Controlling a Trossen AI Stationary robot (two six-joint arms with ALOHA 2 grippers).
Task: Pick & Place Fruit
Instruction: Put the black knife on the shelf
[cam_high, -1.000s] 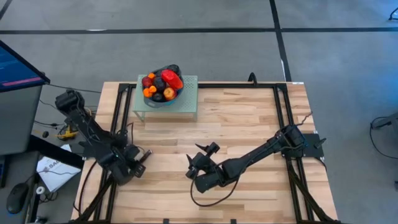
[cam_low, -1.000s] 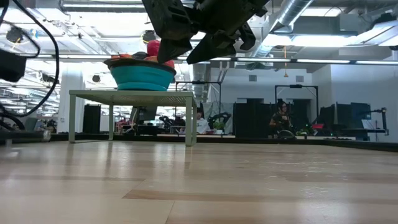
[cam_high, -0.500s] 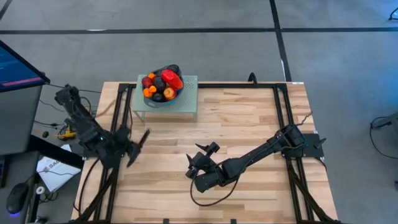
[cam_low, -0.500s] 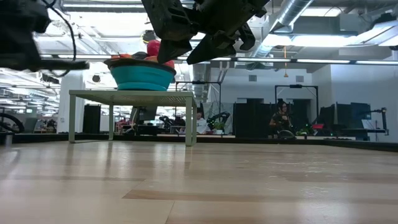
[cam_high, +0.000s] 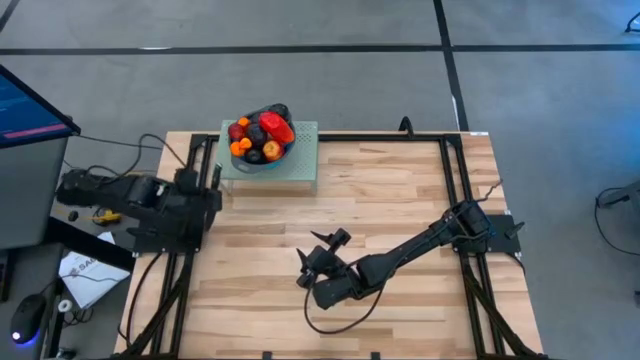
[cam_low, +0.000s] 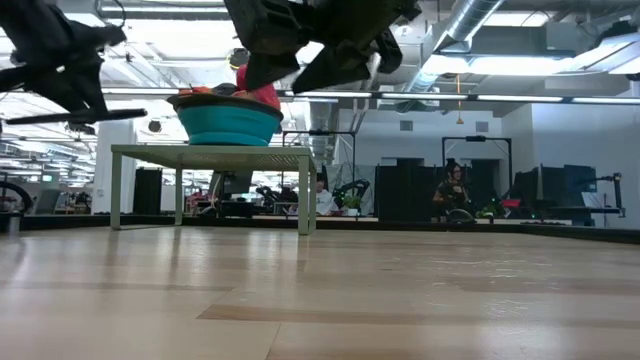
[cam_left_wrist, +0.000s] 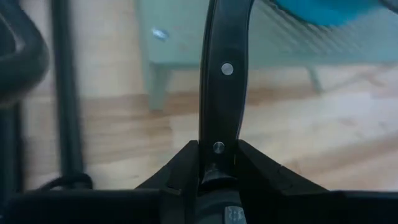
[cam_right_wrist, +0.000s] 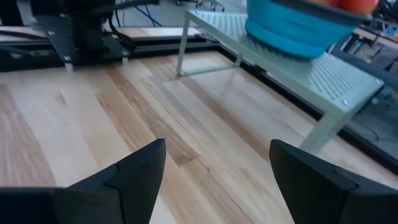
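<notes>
Right gripper jaws were spread wide, nothing between them, hovering over the mid table. Left gripper jaws were closed on a black-handled knife, at the table's left edge beside the green stand. Fruit sat piled in the blue bowl on that stand.

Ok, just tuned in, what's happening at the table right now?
The fruit is all piled in the blue bowl on the small green stand at the table's far edge. The left gripper, near the stand, is shut on a black riveted handle, likely a knife. The right gripper hangs open and empty over the middle of the table.
</notes>
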